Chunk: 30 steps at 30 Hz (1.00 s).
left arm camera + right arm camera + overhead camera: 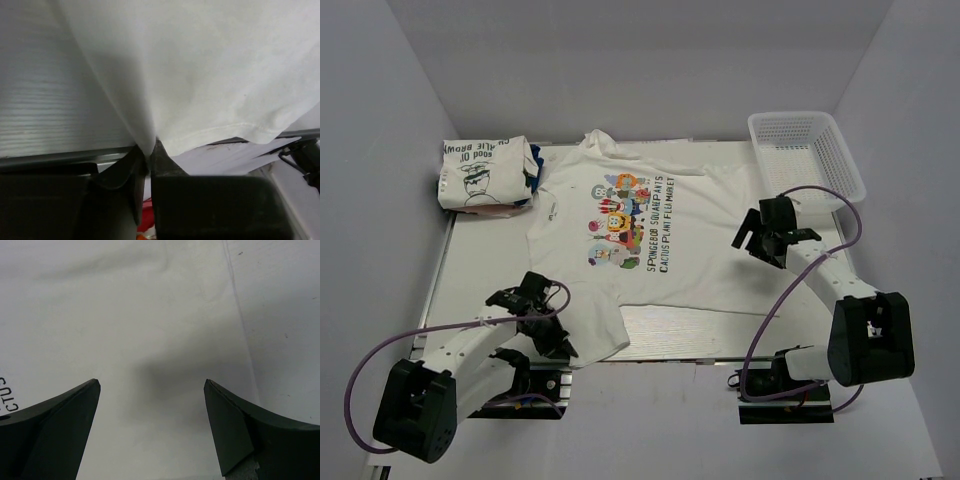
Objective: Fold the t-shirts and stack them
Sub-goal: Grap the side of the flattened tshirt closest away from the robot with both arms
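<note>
On my left gripper (pixel 147 152) the jaws are pinched tight on the near-left corner of the printed tee (pixel 690 250). The right gripper (pixel 152 385) hangs over the tee's 3 o'clock edge, jaws spread wide and holding nothing. The tee lies flat on the counter (pixel 470 270), its long axis seemingly 9 to 3. The folded tee (pixel 480 175) sits at 10 o'clock, nearer my left arm.

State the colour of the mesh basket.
White; the mesh basket shows best in the top external view.
</note>
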Available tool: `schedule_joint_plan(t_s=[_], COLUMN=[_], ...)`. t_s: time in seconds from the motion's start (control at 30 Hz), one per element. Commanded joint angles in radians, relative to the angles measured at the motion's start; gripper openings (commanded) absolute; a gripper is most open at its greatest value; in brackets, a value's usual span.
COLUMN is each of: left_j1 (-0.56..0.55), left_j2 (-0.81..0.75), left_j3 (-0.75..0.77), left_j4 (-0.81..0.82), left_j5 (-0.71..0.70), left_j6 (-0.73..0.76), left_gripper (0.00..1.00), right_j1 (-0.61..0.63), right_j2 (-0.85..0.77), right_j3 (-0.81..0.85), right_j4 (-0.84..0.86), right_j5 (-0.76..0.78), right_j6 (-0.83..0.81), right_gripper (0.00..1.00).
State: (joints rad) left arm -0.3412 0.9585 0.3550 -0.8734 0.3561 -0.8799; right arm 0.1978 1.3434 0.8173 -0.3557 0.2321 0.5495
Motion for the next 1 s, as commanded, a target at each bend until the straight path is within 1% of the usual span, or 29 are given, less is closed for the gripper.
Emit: schedule_joint_plan(t_s=[0.0, 0.03, 0.07, 0.2, 0.23, 0.27, 0.3, 0.33, 0.43, 0.53, 0.6, 0.67, 0.7, 0.73, 0.77, 0.83, 0.9, 0.93, 0.97], left_j1=[-0.015, -0.015, -0.024, -0.024, -0.024, -0.024, -0.024, -0.024, -0.024, -0.024, -0.024, -0.024, -0.024, -0.024, -0.024, -0.024, -0.024, -0.024, -0.024], left_j2=[0.005, 0.005, 0.005, -0.073, -0.098, -0.098, -0.112, -0.112, -0.147, -0.147, -0.138, -0.138, -0.126, -0.126, -0.107, -0.081, -0.047, -0.047, -0.037], left_j3=[-0.030, -0.018, 0.013, 0.096, 0.117, 0.118, 0.118, 0.127, 0.127, 0.139, 0.150, 0.150, 0.150, 0.150, 0.150, 0.150, 0.174, 0.174, 0.185], left_j4=[0.094, 0.094, 0.079, 0.019, 0.005, 0.005, 0.005, 0.005, 0.043, 0.044, 0.083, 0.151, 0.206, 0.206, 0.259, 0.304, 0.359, 0.381, 0.427], left_j5=[0.050, 0.050, 0.038, 0.011, 0.011, 0.011, 0.011, 0.024, 0.024, 0.024, 0.035, 0.047, 0.075, 0.075, 0.090, 0.104, 0.104, 0.104, 0.113], left_j6=[-0.007, -0.007, -0.007, 0.002, 0.002, 0.002, 0.012, 0.012, 0.022, 0.041, 0.050, 0.050, 0.050, 0.050, 0.050, 0.050, 0.050, 0.050, 0.050], left_gripper=[0.17, 0.00, 0.00, 0.00, 0.00, 0.00, 0.00, 0.00, 0.00, 0.00, 0.00, 0.00, 0.00, 0.00, 0.00, 0.00, 0.00, 0.00, 0.00], right_j1=[-0.012, -0.020, -0.018, -0.024, -0.027, -0.028, -0.028, -0.032, -0.031, -0.034, -0.031, -0.031, -0.032, -0.031, -0.032, -0.028, -0.028, -0.031, -0.032], right_j2=[-0.035, -0.044, -0.071, -0.144, -0.179, -0.179, -0.216, -0.231, -0.289, -0.329, -0.339, -0.311, -0.294, -0.273, -0.264, -0.225, -0.211, -0.204, -0.195], right_j3=[-0.032, -0.040, -0.046, -0.102, -0.125, -0.125, -0.135, -0.165, -0.214, -0.253, -0.279, -0.294, -0.300, -0.303, -0.308, -0.308, -0.313, -0.316, -0.313], right_j4=[0.001, -0.011, -0.018, -0.095, -0.170, -0.170, -0.189, -0.233, -0.287, -0.302, -0.275, -0.244, -0.224, -0.224, -0.186, -0.171, -0.132, -0.114, -0.111], right_j5=[0.044, 0.055, 0.059, 0.087, 0.085, 0.085, 0.079, 0.070, 0.052, 0.009, -0.002, -0.011, -0.010, -0.010, -0.011, -0.011, 0.006, 0.016, 0.018], right_j6=[0.020, 0.023, 0.023, 0.004, 0.004, 0.006, 0.000, 0.000, 0.020, 0.039, 0.056, 0.066, 0.073, 0.073, 0.072, 0.073, 0.073, 0.069, 0.063], right_gripper=[0.90, 0.90, 0.90, 0.90, 0.90, 0.90, 0.90, 0.90, 0.90, 0.90, 0.90, 0.90, 0.88, 0.88, 0.83, 0.78, 0.64, 0.55, 0.43])
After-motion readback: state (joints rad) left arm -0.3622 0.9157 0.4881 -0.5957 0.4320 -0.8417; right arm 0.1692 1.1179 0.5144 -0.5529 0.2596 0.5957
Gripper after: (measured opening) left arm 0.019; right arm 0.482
